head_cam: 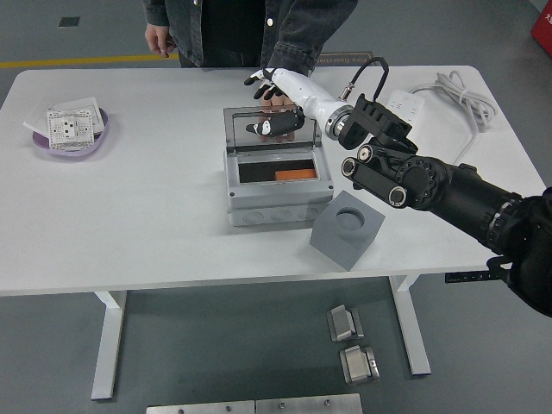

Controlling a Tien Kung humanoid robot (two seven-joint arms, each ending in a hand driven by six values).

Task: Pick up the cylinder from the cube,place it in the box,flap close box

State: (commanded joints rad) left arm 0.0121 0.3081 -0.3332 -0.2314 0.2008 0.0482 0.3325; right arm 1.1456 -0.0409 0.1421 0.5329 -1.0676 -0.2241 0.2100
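Note:
The orange cylinder lies inside the open grey box at mid-table. The box's clear lid is folded back behind it. My right hand, white with black fingertips, hovers over the lid's far edge with its fingers spread and its thumb over the lid; it holds nothing. The grey cube with a round hollow on top stands to the right of the box, under my black forearm. A person's hand rests just behind the lid, mostly hidden by my hand.
A purple dish with a white socket plate sits at the far left. A white power strip and its cable lie at the back right. The person stands at the far edge, the other hand hanging by their side.

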